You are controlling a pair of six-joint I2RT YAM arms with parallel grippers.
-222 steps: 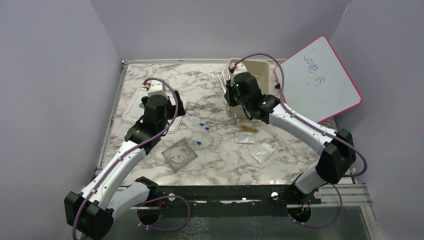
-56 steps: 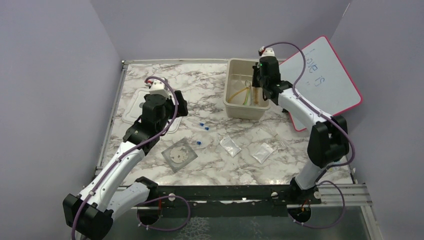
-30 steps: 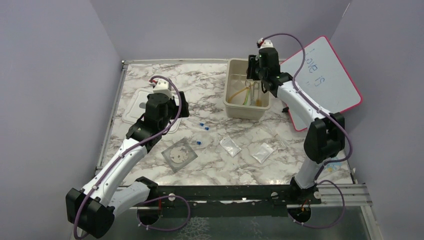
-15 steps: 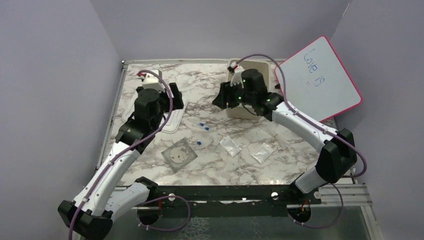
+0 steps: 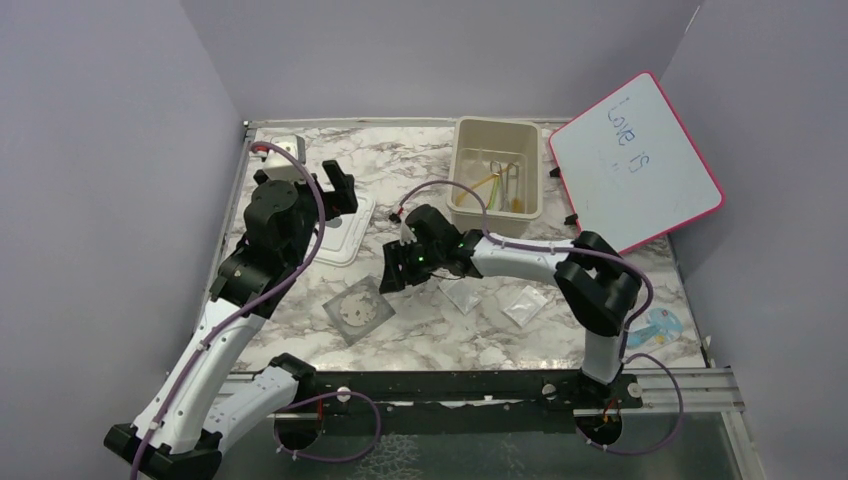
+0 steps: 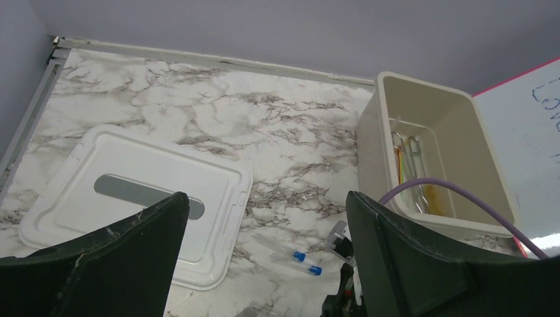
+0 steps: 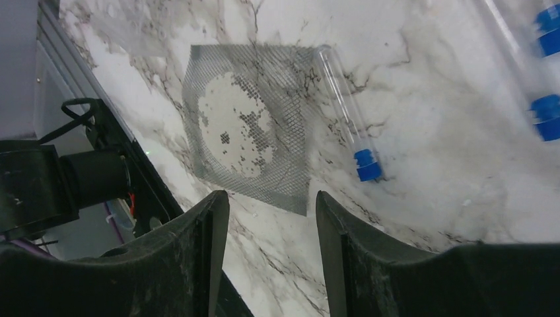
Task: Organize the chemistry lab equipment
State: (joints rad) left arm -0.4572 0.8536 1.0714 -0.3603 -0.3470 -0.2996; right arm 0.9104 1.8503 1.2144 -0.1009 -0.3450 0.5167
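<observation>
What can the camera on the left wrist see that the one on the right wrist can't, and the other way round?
Left wrist only: the white lid, the beige tub with thin items inside, and a corner of the whiteboard. Right wrist only: a grey mesh square with a pale round centre. Both: the marble table and thin blue-capped tubes lying on it.
</observation>
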